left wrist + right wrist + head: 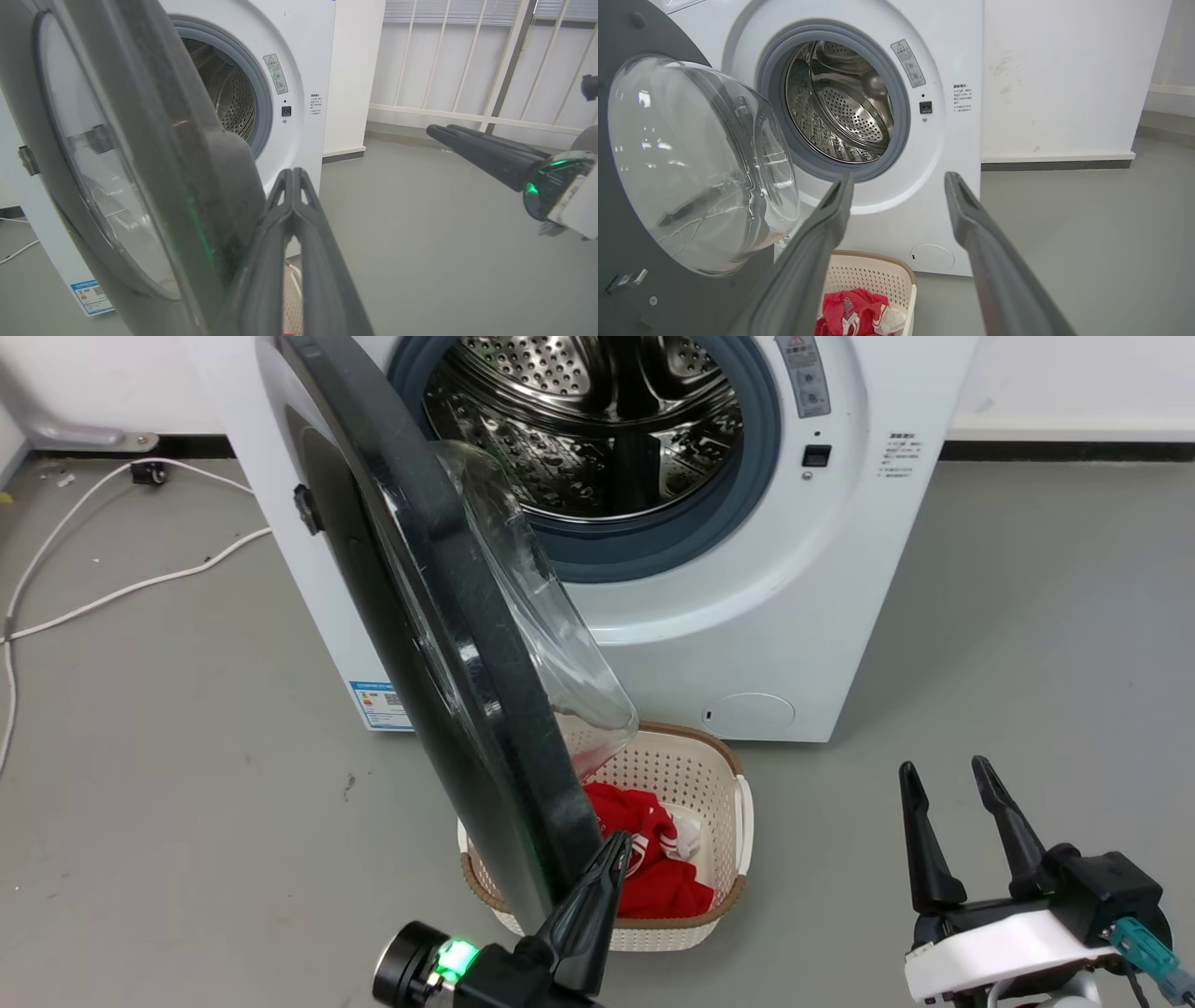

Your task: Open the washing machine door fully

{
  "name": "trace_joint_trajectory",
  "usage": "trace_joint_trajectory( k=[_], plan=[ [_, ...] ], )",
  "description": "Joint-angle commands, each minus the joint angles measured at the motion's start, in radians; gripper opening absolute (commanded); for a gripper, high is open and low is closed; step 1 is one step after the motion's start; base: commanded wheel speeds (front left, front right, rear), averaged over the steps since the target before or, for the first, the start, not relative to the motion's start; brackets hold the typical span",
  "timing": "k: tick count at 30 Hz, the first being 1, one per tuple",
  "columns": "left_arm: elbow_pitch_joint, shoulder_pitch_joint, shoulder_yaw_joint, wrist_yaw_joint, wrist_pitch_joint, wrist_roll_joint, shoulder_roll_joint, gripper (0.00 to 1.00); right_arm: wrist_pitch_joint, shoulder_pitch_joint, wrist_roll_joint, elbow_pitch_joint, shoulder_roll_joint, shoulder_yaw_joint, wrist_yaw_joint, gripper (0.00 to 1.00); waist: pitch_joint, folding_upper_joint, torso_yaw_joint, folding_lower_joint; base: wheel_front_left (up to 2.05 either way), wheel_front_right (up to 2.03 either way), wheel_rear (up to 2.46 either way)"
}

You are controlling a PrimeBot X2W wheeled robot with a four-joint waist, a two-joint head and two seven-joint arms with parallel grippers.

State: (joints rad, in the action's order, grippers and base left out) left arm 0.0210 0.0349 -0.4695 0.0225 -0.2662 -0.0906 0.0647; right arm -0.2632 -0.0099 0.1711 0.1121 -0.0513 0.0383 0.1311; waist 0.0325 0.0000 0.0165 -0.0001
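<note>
Washing machine door point(448, 625) half open. Left gripper point(617, 847) pressed together at door's lower rim. Right gripper point(943, 768) spread, well clear of door.

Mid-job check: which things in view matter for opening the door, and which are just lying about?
Job: washing machine door; washing machine; left gripper, jaws shut, at the door's rim.
Lying about: laundry basket; red clothes; white cable; right gripper, jaws open.

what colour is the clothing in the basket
The clothing is red with some white, clearest in the head view.
</note>
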Motion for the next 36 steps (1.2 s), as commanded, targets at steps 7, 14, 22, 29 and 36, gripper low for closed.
trace_joint_trajectory(
  k=[7,14,22,29,36],
  plan=[
    [0.032,0.080,0.040,0.030,0.003,0.008,0.033,0.00,-0.002,0.024,-0.004,-0.003,0.002,-0.014,-0.001,1.00,-0.014,0.0000,0.055,0.0001,0.00,0.00,0.00],
    [0.058,0.129,0.073,0.061,0.004,0.001,0.033,0.00,-0.002,0.030,-0.007,-0.006,0.002,-0.020,-0.001,1.00,-0.011,0.0000,0.125,0.0001,0.00,0.00,0.00],
    [0.089,0.159,0.125,0.092,0.003,0.000,0.033,0.00,-0.002,0.031,-0.007,-0.011,0.002,-0.024,-0.001,1.00,-0.004,0.0000,0.199,0.0001,0.00,0.00,0.00],
    [0.105,0.158,0.229,0.124,0.003,-0.018,0.054,0.00,-0.002,0.013,-0.012,-0.015,0.002,-0.029,-0.001,1.00,0.015,0.0000,0.233,0.0001,0.00,0.00,0.00],
    [0.089,0.119,0.373,0.135,0.003,-0.064,0.086,0.00,-0.001,-0.007,-0.021,-0.012,0.002,-0.017,-0.001,1.00,0.036,0.0000,0.228,0.0001,0.00,0.00,0.00]
  ],
)
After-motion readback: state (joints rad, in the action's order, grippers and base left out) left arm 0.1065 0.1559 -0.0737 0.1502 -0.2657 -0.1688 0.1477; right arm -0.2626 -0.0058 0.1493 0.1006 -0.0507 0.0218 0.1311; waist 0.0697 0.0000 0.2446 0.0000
